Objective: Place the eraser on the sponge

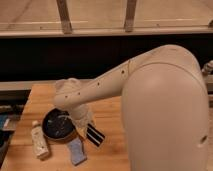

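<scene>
The eraser (95, 135), a small black block with a white stripe, hangs tilted well above the wooden table (112, 112). My gripper (89, 128) is shut on it, coming down from the white arm that reaches in from the right. The sponge (76, 151), a flat pale blue-grey pad, lies on the table a little to the lower left of the eraser, apart from it. The arm's wrist hides most of the gripper.
A black bowl (54, 128) sits directly left of the gripper. A white bottle (39, 144) lies left of the sponge near the table's left edge. The robot's large white body (165, 115) fills the right side.
</scene>
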### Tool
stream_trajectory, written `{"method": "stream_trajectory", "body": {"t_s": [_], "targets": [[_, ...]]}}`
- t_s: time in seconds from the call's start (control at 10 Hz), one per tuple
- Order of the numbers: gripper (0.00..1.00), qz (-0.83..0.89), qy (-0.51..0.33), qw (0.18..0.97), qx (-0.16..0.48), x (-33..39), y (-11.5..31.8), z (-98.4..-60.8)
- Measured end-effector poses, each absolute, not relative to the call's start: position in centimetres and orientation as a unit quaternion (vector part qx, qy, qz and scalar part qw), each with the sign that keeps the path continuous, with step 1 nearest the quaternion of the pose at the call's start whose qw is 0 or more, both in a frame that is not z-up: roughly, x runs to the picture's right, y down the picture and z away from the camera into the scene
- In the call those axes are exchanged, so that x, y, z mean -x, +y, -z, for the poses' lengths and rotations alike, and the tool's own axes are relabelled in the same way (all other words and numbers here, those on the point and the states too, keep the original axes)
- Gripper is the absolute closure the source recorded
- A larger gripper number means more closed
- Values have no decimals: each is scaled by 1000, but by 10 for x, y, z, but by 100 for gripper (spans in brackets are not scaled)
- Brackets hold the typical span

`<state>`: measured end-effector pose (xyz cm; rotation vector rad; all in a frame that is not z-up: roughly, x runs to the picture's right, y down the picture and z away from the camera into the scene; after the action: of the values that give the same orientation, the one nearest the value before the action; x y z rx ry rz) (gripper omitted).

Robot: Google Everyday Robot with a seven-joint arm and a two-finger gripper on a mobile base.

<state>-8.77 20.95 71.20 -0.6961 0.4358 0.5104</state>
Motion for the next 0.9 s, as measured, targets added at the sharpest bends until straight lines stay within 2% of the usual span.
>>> {"method": "stream_trajectory", "body": {"t_s": [0.9], "targets": [[100, -175, 183, 876, 410, 137, 284, -740]]}}
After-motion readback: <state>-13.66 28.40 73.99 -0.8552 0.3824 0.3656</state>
